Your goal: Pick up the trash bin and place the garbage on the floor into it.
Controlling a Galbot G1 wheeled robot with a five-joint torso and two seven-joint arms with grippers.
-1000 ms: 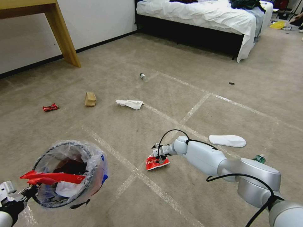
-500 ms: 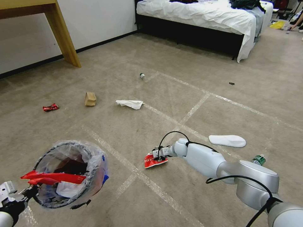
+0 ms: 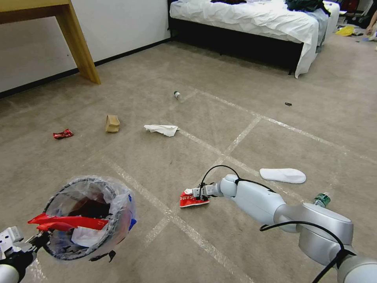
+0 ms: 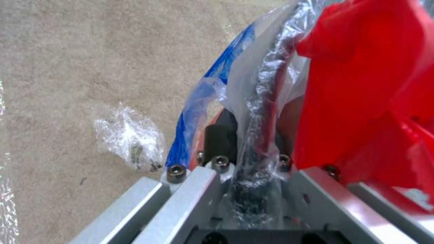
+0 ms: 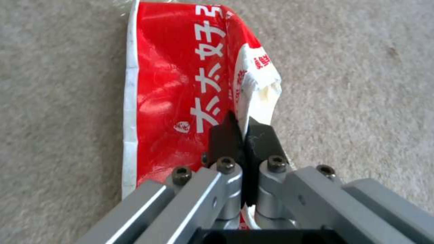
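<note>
The trash bin (image 3: pixel 118 212), with dark mesh sides and a clear blue-printed liner, hangs tilted at the lower left. My left gripper (image 3: pixel 38 238) is shut on its rim (image 4: pixel 260 101). A long red wrapper (image 3: pixel 66 222) lies across the bin's mouth, and white tissue sits inside. At the centre of the floor (image 3: pixel 165 165), my right gripper (image 3: pixel 199 192) is shut on the edge of a red snack wrapper (image 3: pixel 188 200). In the right wrist view the black fingertips (image 5: pixel 226 132) pinch the wrapper (image 5: pixel 172 84) near its torn white corner, and the wrapper lies against the carpet.
More garbage lies farther off: a white tissue (image 3: pixel 161 129), a tan packet (image 3: pixel 112 123), a crushed red piece (image 3: pixel 63 134), a small bottle (image 3: pixel 178 96), a green-capped bottle (image 3: pixel 322 199) and clear plastic (image 4: pixel 131 139). A white slipper (image 3: pixel 282 175), a table leg (image 3: pixel 78 43) and a bed (image 3: pixel 251 23) border the area.
My right arm has shifted a little to the right and lower, and its gripper has closed on the red snack wrapper. The bin and left gripper have barely moved.
</note>
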